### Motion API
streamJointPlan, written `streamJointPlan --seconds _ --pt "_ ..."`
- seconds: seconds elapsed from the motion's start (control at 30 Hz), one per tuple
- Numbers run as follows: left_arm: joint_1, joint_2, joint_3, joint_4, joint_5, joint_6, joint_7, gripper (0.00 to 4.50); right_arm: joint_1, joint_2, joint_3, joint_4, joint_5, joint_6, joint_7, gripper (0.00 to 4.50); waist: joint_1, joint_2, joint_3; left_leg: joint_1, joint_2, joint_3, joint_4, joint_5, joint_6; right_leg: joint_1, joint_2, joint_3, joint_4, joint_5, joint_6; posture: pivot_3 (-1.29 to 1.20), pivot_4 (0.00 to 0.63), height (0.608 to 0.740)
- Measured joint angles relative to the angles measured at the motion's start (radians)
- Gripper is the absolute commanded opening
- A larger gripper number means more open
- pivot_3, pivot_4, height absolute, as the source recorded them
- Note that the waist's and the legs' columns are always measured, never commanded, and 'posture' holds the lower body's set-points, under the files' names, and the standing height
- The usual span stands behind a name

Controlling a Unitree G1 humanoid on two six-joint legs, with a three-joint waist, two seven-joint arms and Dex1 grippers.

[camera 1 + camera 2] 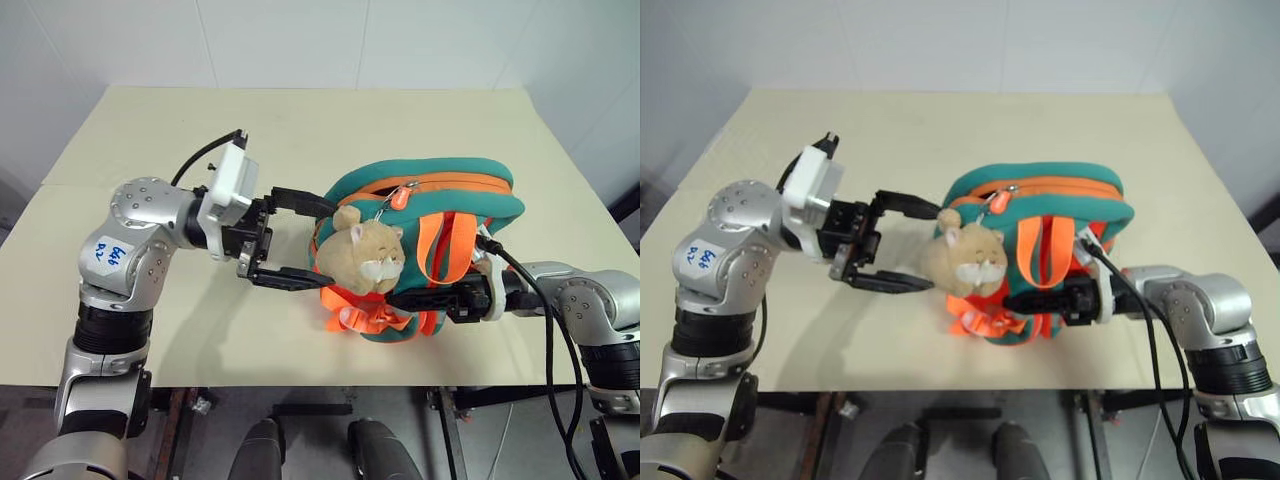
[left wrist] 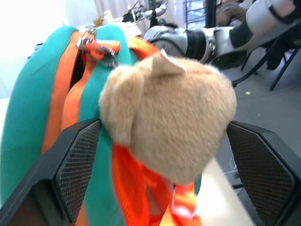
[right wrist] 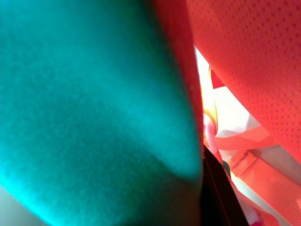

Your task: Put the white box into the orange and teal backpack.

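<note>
Backpack (image 1: 430, 215), teal with orange trim, lies on the cream table (image 1: 300, 130), zipper along its far edge partly open with an orange pull (image 1: 400, 197) hanging; nothing can be made out through the gap. White box cannot be made out anywhere, so its place cannot be told. Tan plush toy (image 1: 362, 256) sits on the pack's near-left side over orange webbing (image 1: 357, 310).

Left gripper (image 1: 290, 238): jaws spread wide, holding nothing, one finger toward the pack's teal edge, the other toward the toy; contact cannot be told from the eye views. Left wrist view puts the toy (image 2: 169, 127) between the two finger pads (image 2: 77, 165), with no clear gap on either side.

Right gripper (image 1: 398, 298): jaws pressed together, tips in view just above the pack's lower straps; whether webbing is pinched is unclear. Right wrist view gives teal fabric (image 3: 84, 108) and orange mesh (image 3: 249, 61) close up
</note>
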Motion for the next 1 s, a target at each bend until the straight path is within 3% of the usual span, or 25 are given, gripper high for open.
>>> streamJointPlan --seconds 0.13,0.23,0.3,0.6,0.73,1.0 --pt "0.004 -0.013 -0.022 -0.026 -0.021 0.023 0.036 4.48 -0.001 0.000 0.000 0.001 -0.002 0.000 0.001 0.04 0.001 0.000 0.000 0.000 0.000 0.000 0.000 0.000 0.000 0.000 0.000 0.000 0.000 0.000 0.000 0.00 0.150 0.740" --pt "0.002 -0.051 -0.076 -0.015 0.054 -0.024 0.100 4.31 -0.001 0.003 0.000 0.002 -0.005 0.000 -0.001 0.04 0.005 0.000 0.000 0.000 0.000 0.000 0.000 0.000 0.000 0.000 0.000 0.000 -0.001 0.000 0.000 0.00 0.150 0.740" --pt "0.000 -0.059 -0.099 -0.015 0.086 -0.044 0.124 3.93 0.000 0.004 0.000 0.002 -0.006 0.001 -0.002 0.04 0.006 0.000 0.000 0.000 -0.001 0.000 0.001 0.000 0.000 0.001 0.000 0.000 -0.001 0.000 0.000 0.00 0.150 0.740" --pt "-0.007 -0.049 -0.115 -0.005 0.106 -0.052 0.139 1.34 0.002 0.005 -0.001 0.002 -0.006 0.000 -0.009 0.04 0.006 0.000 0.000 0.000 0.000 0.000 0.000 0.000 0.000 0.001 0.000 0.000 -0.001 0.000 0.000 0.00 0.150 0.740" --pt "-0.014 -0.032 -0.115 0.000 0.104 -0.056 0.132 0.52 0.003 0.007 -0.001 0.002 -0.006 0.000 -0.012 0.04 0.004 0.000 0.000 0.000 0.000 0.000 0.000 0.000 0.000 0.001 0.000 0.000 -0.001 0.000 0.000 0.00 0.150 0.740" --pt "-0.091 0.097 -0.015 0.121 0.008 -0.042 -0.010 0.32 0.002 0.012 -0.001 0.000 -0.006 -0.014 -0.013 0.04 0.000 0.000 0.000 0.000 0.000 0.001 -0.001 0.000 0.000 0.000 0.000 0.000 -0.002 0.000 0.000 0.00 0.150 0.740"
